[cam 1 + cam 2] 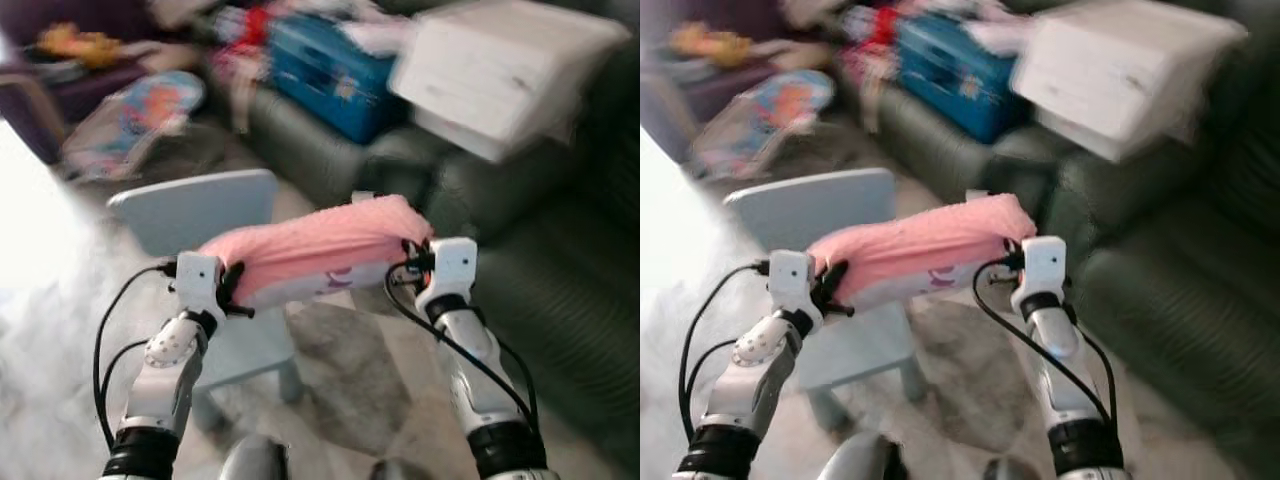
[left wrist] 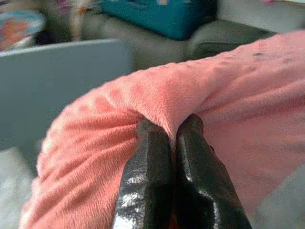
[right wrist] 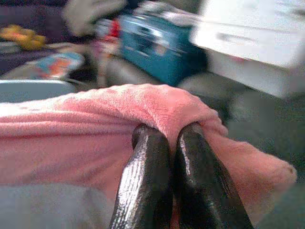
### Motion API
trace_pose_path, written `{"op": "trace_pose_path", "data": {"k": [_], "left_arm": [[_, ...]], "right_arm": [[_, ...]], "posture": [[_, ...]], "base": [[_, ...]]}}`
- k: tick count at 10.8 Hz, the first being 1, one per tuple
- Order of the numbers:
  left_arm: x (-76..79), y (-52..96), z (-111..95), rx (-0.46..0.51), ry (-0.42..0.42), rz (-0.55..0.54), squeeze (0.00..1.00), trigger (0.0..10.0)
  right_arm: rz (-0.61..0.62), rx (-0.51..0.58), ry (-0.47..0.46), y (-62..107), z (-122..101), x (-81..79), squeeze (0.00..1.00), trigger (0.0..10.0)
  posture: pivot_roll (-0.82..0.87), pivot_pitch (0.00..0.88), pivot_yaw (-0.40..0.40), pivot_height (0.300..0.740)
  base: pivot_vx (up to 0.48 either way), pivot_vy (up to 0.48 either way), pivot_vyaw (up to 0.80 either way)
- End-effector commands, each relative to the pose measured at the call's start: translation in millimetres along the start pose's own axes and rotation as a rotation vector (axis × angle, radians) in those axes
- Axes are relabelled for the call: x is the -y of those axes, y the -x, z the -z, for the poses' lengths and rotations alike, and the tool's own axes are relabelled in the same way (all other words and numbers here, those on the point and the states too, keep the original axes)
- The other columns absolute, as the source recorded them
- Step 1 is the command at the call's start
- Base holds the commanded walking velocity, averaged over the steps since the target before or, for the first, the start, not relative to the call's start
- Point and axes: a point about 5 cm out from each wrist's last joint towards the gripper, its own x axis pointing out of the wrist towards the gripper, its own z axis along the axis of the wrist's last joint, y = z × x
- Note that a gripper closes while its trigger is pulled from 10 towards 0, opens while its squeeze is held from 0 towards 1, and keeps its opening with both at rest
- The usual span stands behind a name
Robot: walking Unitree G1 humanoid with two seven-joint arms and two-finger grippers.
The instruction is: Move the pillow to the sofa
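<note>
1. The pink pillow [image 1: 318, 248] hangs in the air between the two grippers, stretched lengthwise from one to the other, above the far edge of a small pale blue chair [image 1: 200, 208].
2. The left gripper [image 2: 172, 135] is clamped on the pillow's left end; its two black fingers [image 2: 147, 176] are pressed together with a fold of pink fleece pinched between the tips.
3. The right gripper [image 3: 167, 130] is clamped on the pillow's right end in the same way, fingers [image 3: 200, 176] closed on a bunched ridge of the fabric.
4. The pillow's pink top faces up; a paler underside with a small purple mark [image 1: 338, 275] shows beneath.
5. The dark grey-green sofa [image 1: 560, 300] lies to the right of the pillow and runs on behind it.
6. On the sofa's far seats rest a blue case [image 1: 330, 70] and a large white box [image 1: 500, 70], the box near the sofa's back edge.
7. The head views are blurred.
8. A colourful bag [image 1: 135, 115] lies on the floor beyond the chair, toward the left.
</note>
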Motion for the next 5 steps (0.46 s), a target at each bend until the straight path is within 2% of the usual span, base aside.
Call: {"op": "trace_pose_path", "data": {"k": [1, 5], "left_arm": [[7.1, -4.0, -6.6, 0.025, -0.002, 0.015, 0.00, 10.0], [8.3, -3.4, -5.7, 0.024, 0.001, 0.018, 0.00, 10.0]], "right_arm": [[0.075, 0.010, 0.013, 2.4, -3.2, 22.1, 0.00, 10.0], [0.070, 0.007, 0.015, 1.6, -3.1, 22.1, 0.00, 10.0]], "posture": [[-0.02, 0.000, -0.022, 0.740], [-0.02, 0.000, -0.025, 0.740]], "base": [[0.255, 0.000, -0.80], [0.000, 0.000, -0.80]]}}
